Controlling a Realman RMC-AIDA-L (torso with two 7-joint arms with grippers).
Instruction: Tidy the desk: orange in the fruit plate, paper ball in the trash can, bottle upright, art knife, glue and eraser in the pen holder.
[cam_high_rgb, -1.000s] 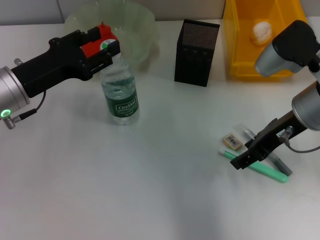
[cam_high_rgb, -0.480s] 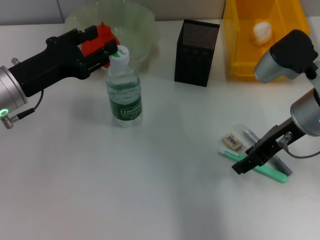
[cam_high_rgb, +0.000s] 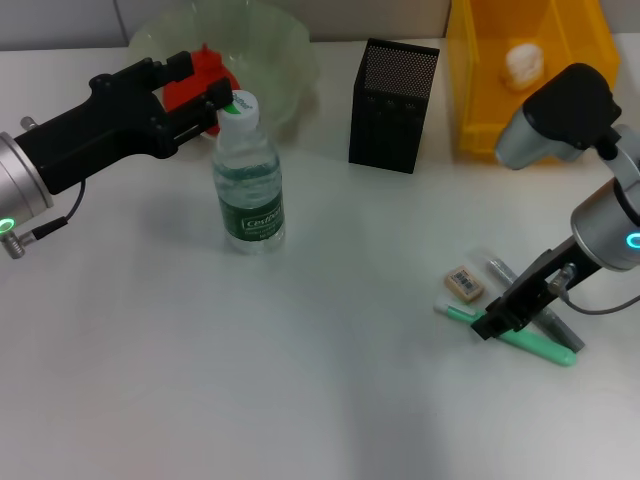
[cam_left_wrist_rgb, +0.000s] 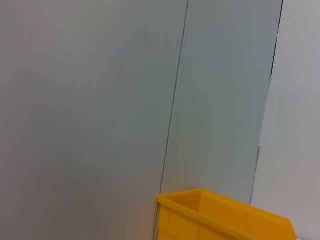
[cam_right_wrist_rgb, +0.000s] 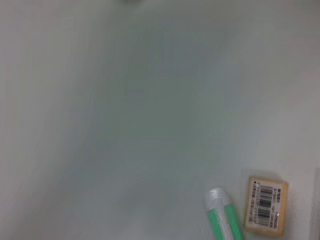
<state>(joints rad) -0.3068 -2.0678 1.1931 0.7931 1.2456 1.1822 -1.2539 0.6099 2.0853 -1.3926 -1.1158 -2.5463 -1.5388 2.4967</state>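
Partly hidden orange (cam_high_rgb: 190, 85) behind left fingers (cam_high_rgb: 212, 105), parted beside bottle (cam_high_rgb: 246, 170); right fingers' state unclear

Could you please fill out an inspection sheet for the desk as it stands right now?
Surface: white desk, no spills seen.
Job's things: bottle upright; orange in fruit plate; paper ball in trash can; eraser, green stick and grey stick lying outside pen holder.
Clutter: nothing seen.
Grippers: left gripper beside the bottle cap, jaws open; right gripper over the sticks.
Cables: thin lead at the left wrist.
Surroundings: grey wall panels.
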